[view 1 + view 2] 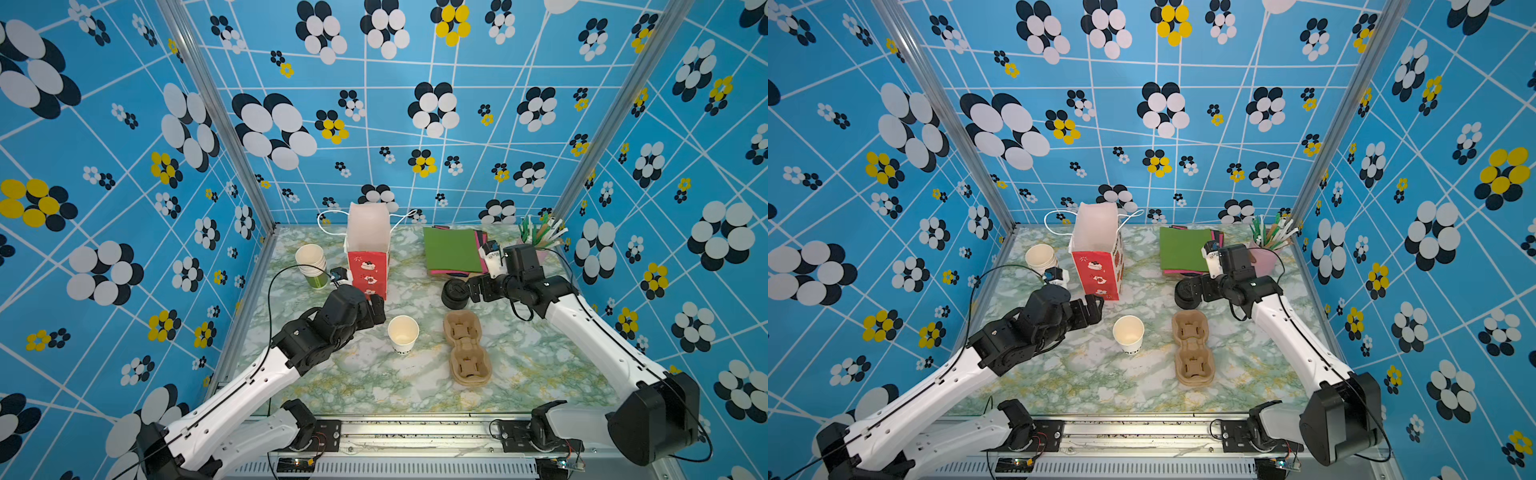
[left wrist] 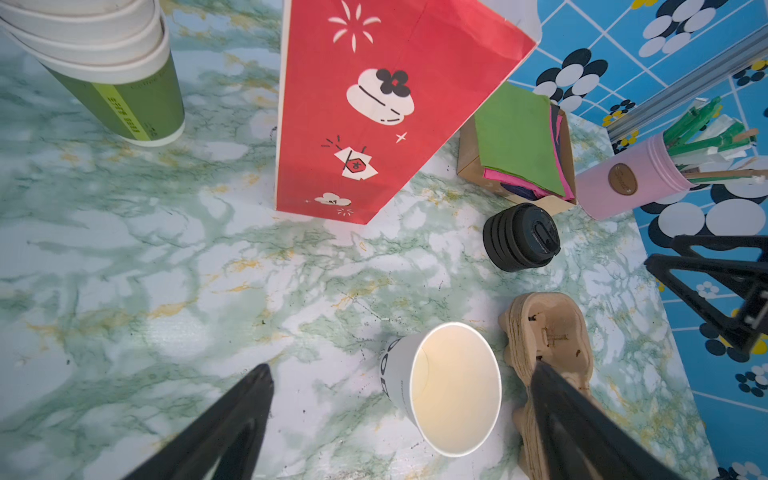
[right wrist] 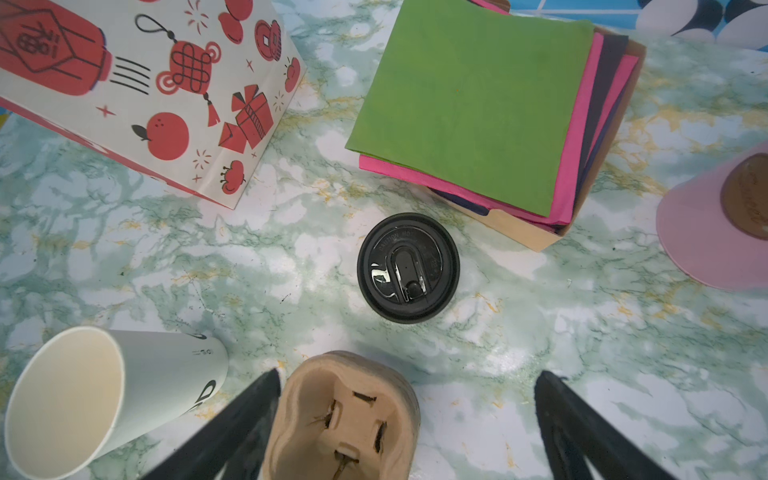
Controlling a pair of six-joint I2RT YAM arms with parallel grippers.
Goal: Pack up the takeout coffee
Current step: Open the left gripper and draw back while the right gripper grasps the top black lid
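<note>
left gripper (image 2: 402, 368) agape, white cup (image 2: 455, 388) lidless, black lids (image 3: 408, 268) embossed "caution hot"

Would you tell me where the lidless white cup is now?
In both top views the white cup stands upright on the table, just left of the brown cup carrier and in front of the red bag.

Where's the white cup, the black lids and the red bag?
white paper cup (image 1: 403, 333): in a top view, on the inside of its open mouth.
stack of black lids (image 3: 408, 268): right wrist view, on the top lid's sip flap.
red paper bag (image 2: 365, 137): left wrist view, on its printed red front.
</note>
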